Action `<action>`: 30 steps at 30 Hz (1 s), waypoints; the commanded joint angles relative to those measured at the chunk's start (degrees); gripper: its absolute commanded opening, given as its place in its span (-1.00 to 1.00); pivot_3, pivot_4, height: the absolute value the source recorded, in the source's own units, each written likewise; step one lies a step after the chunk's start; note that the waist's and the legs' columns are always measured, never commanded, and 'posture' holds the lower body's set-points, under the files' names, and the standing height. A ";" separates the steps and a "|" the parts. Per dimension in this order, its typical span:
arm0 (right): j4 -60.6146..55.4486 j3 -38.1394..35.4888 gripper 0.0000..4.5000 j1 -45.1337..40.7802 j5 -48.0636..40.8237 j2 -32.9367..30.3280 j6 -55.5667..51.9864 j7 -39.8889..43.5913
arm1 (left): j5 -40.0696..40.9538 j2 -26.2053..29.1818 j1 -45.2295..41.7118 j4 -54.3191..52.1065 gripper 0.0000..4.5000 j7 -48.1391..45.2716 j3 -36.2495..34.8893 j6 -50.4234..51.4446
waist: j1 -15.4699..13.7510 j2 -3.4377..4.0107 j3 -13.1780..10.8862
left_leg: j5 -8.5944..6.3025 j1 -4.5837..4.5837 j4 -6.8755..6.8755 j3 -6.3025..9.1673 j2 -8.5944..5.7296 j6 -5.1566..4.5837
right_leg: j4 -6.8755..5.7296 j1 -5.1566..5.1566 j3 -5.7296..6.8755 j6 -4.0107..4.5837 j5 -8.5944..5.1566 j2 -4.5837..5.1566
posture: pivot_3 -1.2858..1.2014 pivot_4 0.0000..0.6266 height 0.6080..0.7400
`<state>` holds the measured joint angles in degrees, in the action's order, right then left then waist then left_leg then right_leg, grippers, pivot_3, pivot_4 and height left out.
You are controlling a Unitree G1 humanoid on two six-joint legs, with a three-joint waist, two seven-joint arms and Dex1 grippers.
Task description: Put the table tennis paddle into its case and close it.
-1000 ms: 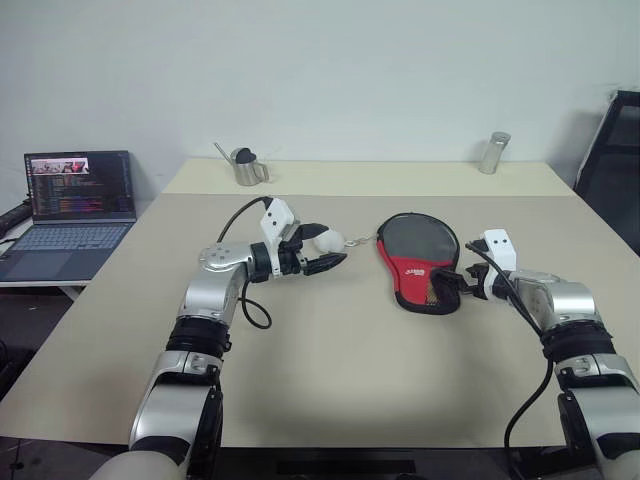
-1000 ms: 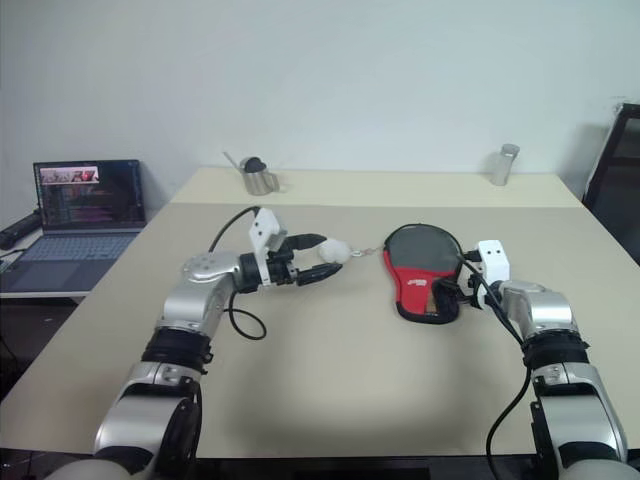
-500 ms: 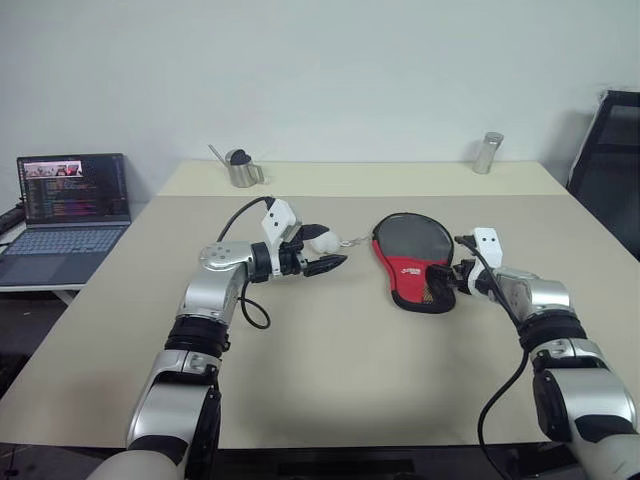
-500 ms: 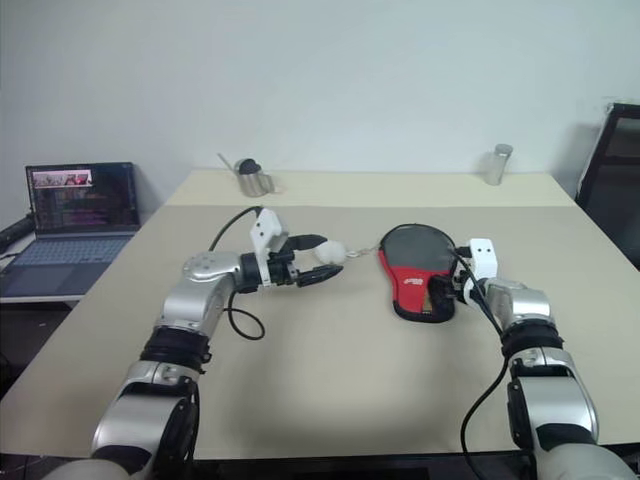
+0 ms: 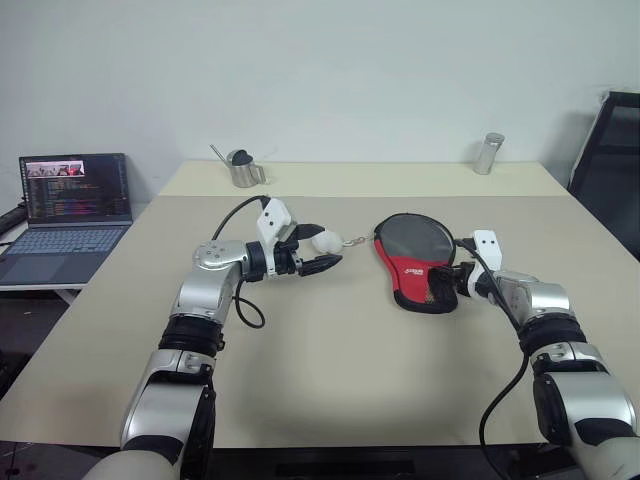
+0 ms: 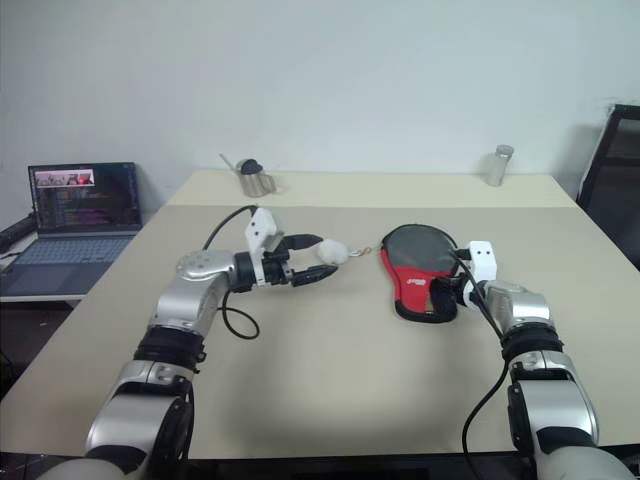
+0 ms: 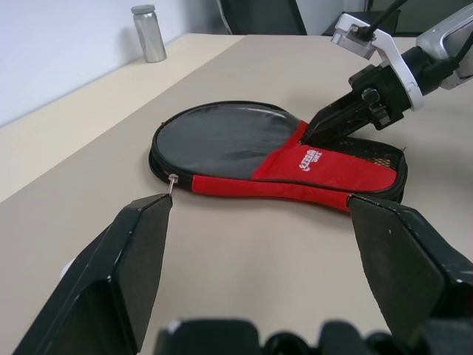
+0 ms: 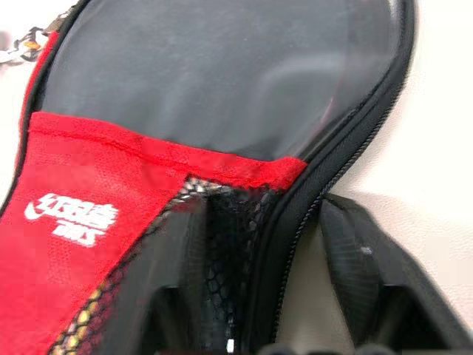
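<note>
At the centre right of the head view, on the table (image 5: pixel 330 370), lies the case (image 5: pixel 412 258). Its round black end points to the upper part of the frame and its red panel and mesh pocket (image 8: pixel 222 222) toward the lower right. Whether the table tennis paddle is already inside it I cannot tell from where I stand.

The right fingers (image 8: pixel 358 270) sit at the case's lower right corner and straddle its zipped edge (image 8: pixel 347 140). One is on top of the mesh and the other is on the bare table just beside the rim. They look half closed, and a sliver of table shows between the outer finger and the edge, so I would call the grip not yet made.

Left of centre, the left fingers (image 7: pixel 129 266) are spread wide and point level toward the case, well apart from its body. The white ball charm (image 5: pixel 325 241) lies on the table below them, and its little chain (image 5: pixel 355 240) runs across to the zip pull (image 7: pixel 171 180). The charm is not caught.

My worry is the soft fabric. If the right fingers pinch only the mesh, the corner may bunch or slip free. A tug on the chain from the left would then drag the whole case across the table rather than run the zip. The charm could also roll away from those wide fingers.
</note>
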<state>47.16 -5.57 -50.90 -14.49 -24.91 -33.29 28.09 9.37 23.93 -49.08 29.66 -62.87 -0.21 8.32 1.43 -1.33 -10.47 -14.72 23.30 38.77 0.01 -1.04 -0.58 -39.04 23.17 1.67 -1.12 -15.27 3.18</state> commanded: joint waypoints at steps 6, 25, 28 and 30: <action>-0.69 0.75 -0.98 1.81 0.99 2.28 -4.95 -0.17 | 3.50 3.07 1.93 -4.03 0.84 -3.98 -0.75 2.22 | 0.21 -0.07 0.07 | 0.00 -0.19 -0.04 -0.09 0.01 -0.01 | -0.02 -0.09 -0.14 0.00 0.00 -0.01 | 0.03 -0.52 1.00; -33.94 5.14 -0.98 10.56 -5.50 7.60 -25.86 5.12 | 15.85 21.11 17.44 -20.95 0.84 -16.03 -3.97 19.20 | 1.18 -0.07 0.07 | -0.01 -0.42 -0.79 -0.52 0.32 0.02 | 0.14 0.16 -0.51 0.11 -0.08 -0.22 | 0.03 -0.52 1.00; -40.73 6.06 -0.98 12.82 -6.78 8.90 -29.95 4.41 | 17.42 22.07 20.15 -24.60 0.84 -16.05 -4.17 20.65 | 1.22 -0.07 0.07 | -0.02 -0.43 -0.80 -0.53 0.35 0.02 | 0.12 0.18 -0.52 0.12 -0.08 -0.24 | 0.03 -0.52 1.00; -45.59 6.65 -0.98 14.73 -7.86 9.78 -32.82 3.74 | 18.56 22.36 21.69 -27.07 0.84 -15.57 -4.40 21.76 | 1.22 -0.07 0.07 | -0.02 -0.42 -0.80 -0.53 0.36 0.02 | 0.13 0.19 -0.53 0.12 -0.08 -0.24 | 0.03 -0.52 1.00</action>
<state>6.34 -0.76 -36.94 -19.29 -16.45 -63.28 31.06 26.05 45.27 -27.58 6.04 -78.23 -2.74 29.35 2.65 -1.40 -10.40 -14.73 22.88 37.97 -0.52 -0.68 -0.56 -38.91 23.36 1.14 -1.00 -15.35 2.94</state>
